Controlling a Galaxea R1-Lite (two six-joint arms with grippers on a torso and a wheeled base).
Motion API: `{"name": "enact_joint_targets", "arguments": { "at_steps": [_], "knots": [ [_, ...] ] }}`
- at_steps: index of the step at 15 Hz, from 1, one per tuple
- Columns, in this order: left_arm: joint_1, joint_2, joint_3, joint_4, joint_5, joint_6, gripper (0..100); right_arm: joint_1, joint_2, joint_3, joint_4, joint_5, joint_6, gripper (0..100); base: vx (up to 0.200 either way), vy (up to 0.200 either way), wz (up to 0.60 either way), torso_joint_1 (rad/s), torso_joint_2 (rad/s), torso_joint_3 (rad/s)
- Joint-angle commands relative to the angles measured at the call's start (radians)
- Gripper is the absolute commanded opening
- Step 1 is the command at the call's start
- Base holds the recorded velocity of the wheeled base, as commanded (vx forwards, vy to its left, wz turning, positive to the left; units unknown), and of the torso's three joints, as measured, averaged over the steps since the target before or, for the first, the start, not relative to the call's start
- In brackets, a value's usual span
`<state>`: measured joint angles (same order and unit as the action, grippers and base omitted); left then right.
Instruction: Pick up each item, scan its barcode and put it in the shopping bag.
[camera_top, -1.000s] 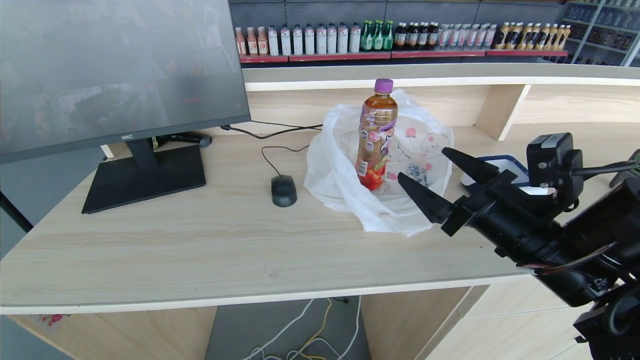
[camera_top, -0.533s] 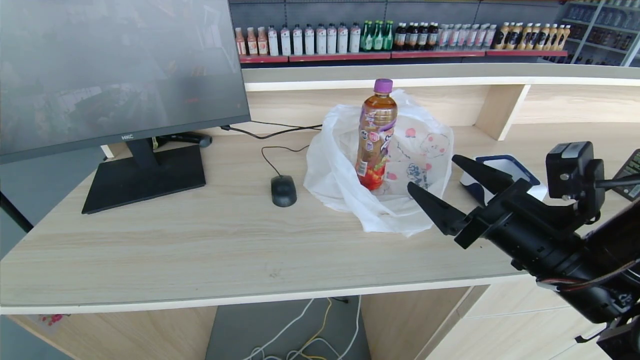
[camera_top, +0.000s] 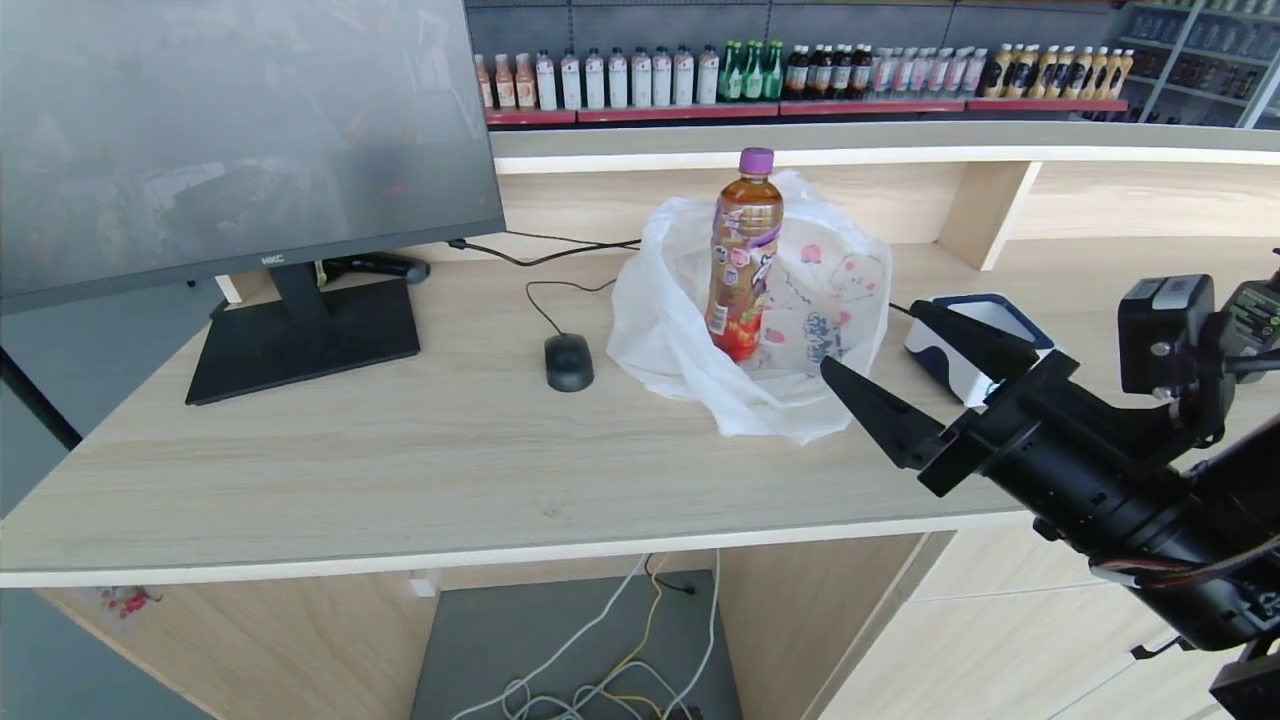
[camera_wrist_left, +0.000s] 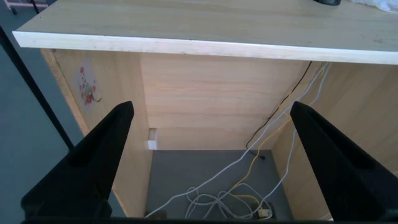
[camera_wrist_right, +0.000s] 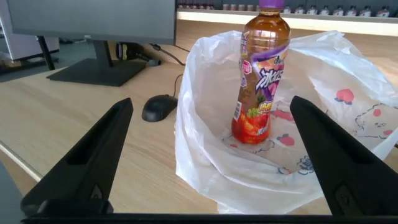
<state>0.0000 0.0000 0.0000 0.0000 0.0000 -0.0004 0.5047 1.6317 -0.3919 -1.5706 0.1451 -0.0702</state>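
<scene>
- Bottle (camera_top: 745, 255) stands upright inside the open shopping bag (camera_top: 690, 340), toward the back edge of the surface (camera_top: 400, 450), nearer its right end.
- Right end effector (camera_top: 870, 337): fingers wide apart, empty, just in front of the bag on its right side.
- Left end effector (camera_wrist_left: 211, 106): fingers apart, empty, in front of and above the front edge of the surface, facing cables.
- Read: bagging looks done for this bottle. Best move is to back the right arm straight out and keep the fingertips off the thin plastic, since a snag could tip the bottle.
- Scanner (camera_top: 1000, 320) sits beside the bag, partly covered by a right finger.
- Can't make out the barcode or the bag's base. No other items to scan visible on the surface.
</scene>
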Motion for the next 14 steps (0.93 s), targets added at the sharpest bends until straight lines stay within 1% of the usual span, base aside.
{"name": "enact_joint_targets", "arguments": {
  "at_steps": [1, 4, 9, 12, 14],
  "knots": [
    [-0.002, 0.000, 0.000, 0.000, 0.000, 0.002, 100, 0.000, 0.002, 0.002, 0.000, 0.001, 0.000, 100, 0.000, 0.000, 0.00, 0.000, 0.00, 0.000],
    [0.000, 0.000, 0.000, 0.000, 0.000, -0.003, 100, 0.000, -0.001, 0.013, 0.000, 0.001, 0.000, 100, 0.000, 0.000, 0.00, 0.000, 0.00, 0.000],
    [0.000, 0.000, 0.000, 0.000, 0.000, -0.007, 100, 0.000, -0.001, 0.024, 0.000, 0.001, 0.001, 100, 0.000, -0.200, 0.00, 0.011, 0.01, -0.001],
    [0.000, 0.000, 0.000, 0.000, 0.000, -0.007, 100, 0.000, -0.001, 0.082, 0.000, 0.001, -0.005, 100, 0.000, -0.200, 0.00, 0.001, 0.00, -0.001],
    [0.000, 0.000, 0.000, 0.000, 0.000, -0.007, 100, -0.002, 0.000, 0.090, 0.000, 0.001, -0.003, 100, 0.000, -0.200, 0.00, 0.007, 0.00, 0.002]
  ]
}}
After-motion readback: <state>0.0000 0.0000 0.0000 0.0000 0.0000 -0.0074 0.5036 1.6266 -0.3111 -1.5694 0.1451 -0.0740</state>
